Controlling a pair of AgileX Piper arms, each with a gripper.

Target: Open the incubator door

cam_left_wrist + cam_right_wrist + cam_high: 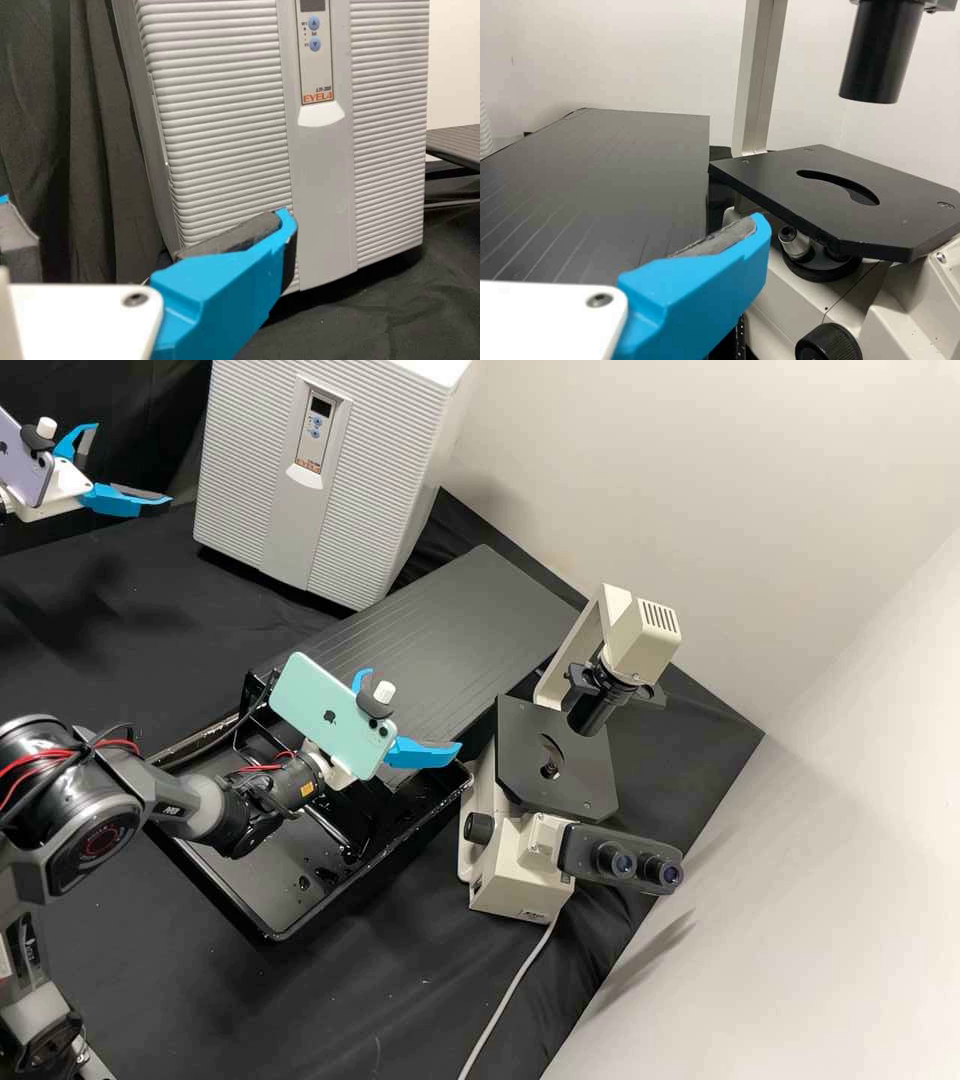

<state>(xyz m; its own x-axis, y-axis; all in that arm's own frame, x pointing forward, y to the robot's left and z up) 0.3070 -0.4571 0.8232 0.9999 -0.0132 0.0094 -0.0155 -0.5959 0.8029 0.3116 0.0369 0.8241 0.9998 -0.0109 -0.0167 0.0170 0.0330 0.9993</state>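
- When judged by the high view, place the left gripper (133, 462) nearer to the incubator (424, 470) than the right gripper (414, 710).
- From the left jaws, look just ahead for the incubator door (250, 470): near, apparently not touching, tall and upright, with its long axis running across the reach.
- Read the left jaws as spread wide, with nothing held between.
- Read the right jaws as well spread too, with no hold on anything visible.
- Beside the right jaws, note the black board (450, 630), and ahead, the microscope (520, 875); in the high view, see the incubator well apart, beyond the board.
- On the door's smooth middle strip, directly below the button panel (315, 45), find the pale crescent (321, 115), likely a place to grip, farther up the door than the left jaws.
- See the door lying closed against the body, so take the task as at its approach, with the pull to come.
- Next, bring the left jaws to the crescent or to the door's nearer side edge, then draw outward; cannot tell which side bears the hinge.
- Beware of pushing flat on the ribbed front, likely to slip or shove the whole body.
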